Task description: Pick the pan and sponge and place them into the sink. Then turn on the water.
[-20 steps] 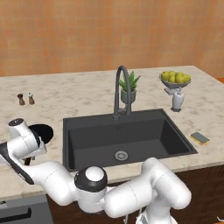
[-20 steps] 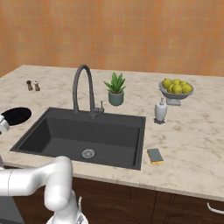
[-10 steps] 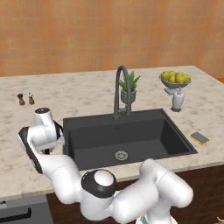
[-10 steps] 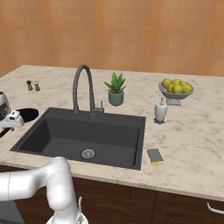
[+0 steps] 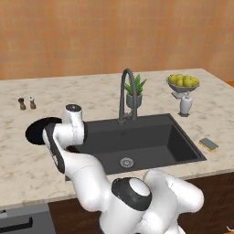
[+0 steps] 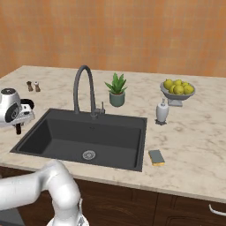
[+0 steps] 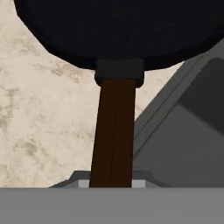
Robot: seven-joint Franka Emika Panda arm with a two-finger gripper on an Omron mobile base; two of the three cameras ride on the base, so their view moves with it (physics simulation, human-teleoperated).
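So I've swung the pan (image 5: 43, 130) over from the far-left counter to the sink (image 5: 151, 141) edge, fingers clamped tight on its handle (image 7: 113, 135). Next up, dropping it in.

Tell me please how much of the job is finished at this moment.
Nothing sits in the sink yet. In hand: the hand is shut on the pan's handle, at the sink's left edge. Left: put the pan in, fetch the sponge from the counter right of the sink, then run the faucet, which shows no stream.
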